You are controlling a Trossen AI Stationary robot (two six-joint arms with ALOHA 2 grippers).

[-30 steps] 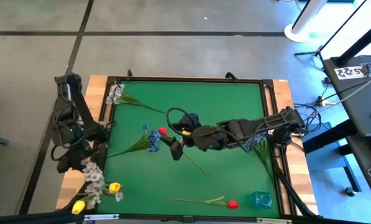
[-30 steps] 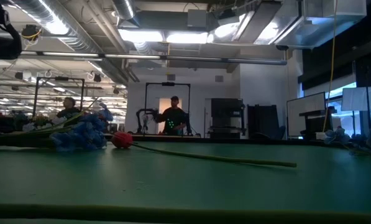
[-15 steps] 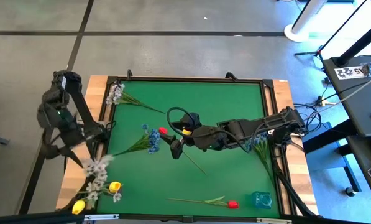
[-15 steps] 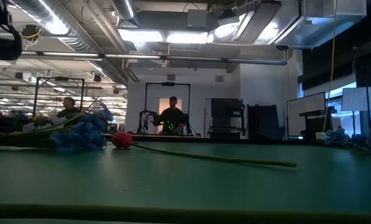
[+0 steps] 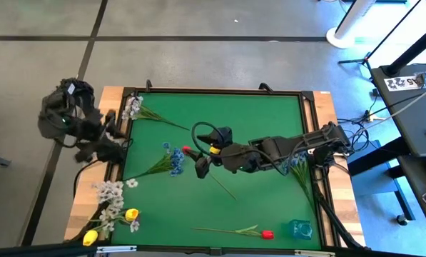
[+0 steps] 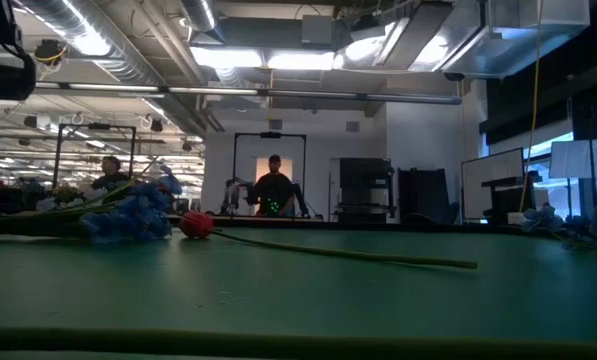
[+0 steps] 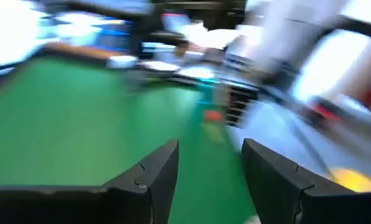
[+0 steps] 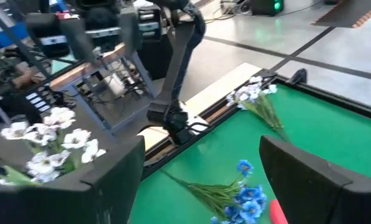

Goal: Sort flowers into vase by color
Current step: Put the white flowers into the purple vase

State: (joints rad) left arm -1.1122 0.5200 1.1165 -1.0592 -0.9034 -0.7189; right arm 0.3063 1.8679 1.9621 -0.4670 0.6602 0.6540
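My left gripper hangs open and bare over the table's left border. Nearer the front, a white spray lies by two yellow tulips. My right gripper stands open above mid-table, with nothing between its fingers. Just left of it lie a red tulip and a blue cluster. The teal vase stands at the near right corner. Beside it lies a second red tulip.
Another white spray lies at the far left corner, and more blue flowers lie under my right arm. A raised black frame rims the green mat. People stand in the room beyond the table.
My left gripper has risen from beside the white spray at the near left and swung toward the far edge, rolling as it went; it stays open. The spray lies where it was left, slightly shifted. My right arm has kept still.
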